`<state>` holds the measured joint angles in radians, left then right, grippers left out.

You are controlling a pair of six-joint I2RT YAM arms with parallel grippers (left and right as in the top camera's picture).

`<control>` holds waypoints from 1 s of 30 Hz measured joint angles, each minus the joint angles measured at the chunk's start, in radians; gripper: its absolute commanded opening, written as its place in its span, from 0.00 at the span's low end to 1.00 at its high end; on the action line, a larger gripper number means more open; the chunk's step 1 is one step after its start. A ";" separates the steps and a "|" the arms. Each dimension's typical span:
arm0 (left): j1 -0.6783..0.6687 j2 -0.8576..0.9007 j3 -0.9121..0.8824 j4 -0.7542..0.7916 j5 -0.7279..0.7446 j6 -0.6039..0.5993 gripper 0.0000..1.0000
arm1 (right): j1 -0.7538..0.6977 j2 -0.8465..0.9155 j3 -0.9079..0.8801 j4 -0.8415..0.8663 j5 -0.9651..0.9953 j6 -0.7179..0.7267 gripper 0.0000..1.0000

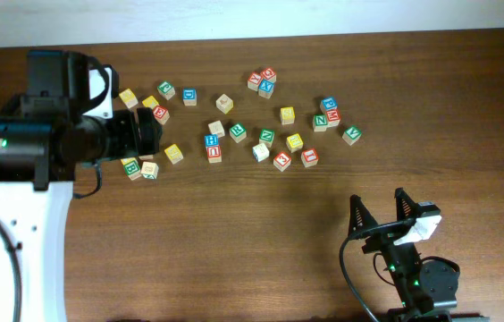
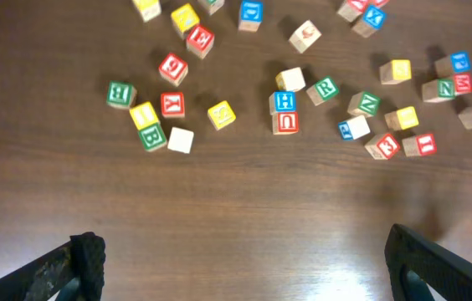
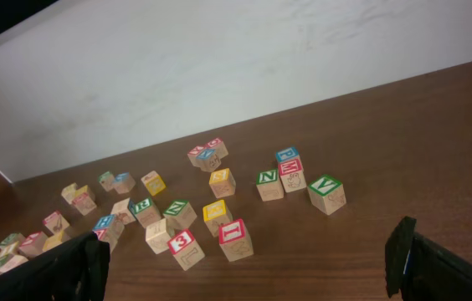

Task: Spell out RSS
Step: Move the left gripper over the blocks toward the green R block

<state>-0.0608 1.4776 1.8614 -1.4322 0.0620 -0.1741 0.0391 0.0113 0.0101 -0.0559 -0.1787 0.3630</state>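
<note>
While left tool (image 2: 244, 259) and right tool (image 3: 248, 259) gape wide and empty, pinch the small green-edged wooden R cube (image 2: 325, 89) across opposite flat sides: light, rigid, likely slippery.

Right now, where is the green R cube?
In the overhead view, the green R cube sits near the scatter's middle, between the blue H cube and a green N cube.

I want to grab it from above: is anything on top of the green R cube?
No. The green R cube has a bare top, its letter showing. Its underside, against the table, is hidden.
</note>
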 measured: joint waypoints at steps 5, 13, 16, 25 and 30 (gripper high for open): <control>-0.011 0.074 0.000 0.021 0.135 -0.061 0.99 | 0.000 0.000 0.000 0.000 0.000 0.000 0.98; -0.190 0.225 0.000 0.134 0.225 -0.176 0.99 | 0.000 0.000 0.000 0.000 0.000 0.000 0.98; -0.278 0.283 0.001 0.224 0.167 -0.278 0.99 | 0.000 0.000 0.000 0.000 0.000 0.000 0.98; -0.440 0.481 0.002 0.309 -0.187 -0.668 0.99 | 0.000 0.000 0.000 0.000 0.000 0.000 0.98; -0.440 0.618 0.002 0.360 -0.233 -0.846 0.99 | 0.000 0.000 0.000 0.000 0.000 0.000 0.98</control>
<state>-0.5011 2.0960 1.8629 -1.0718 -0.1715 -1.0203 0.0391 0.0113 0.0101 -0.0559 -0.1787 0.3626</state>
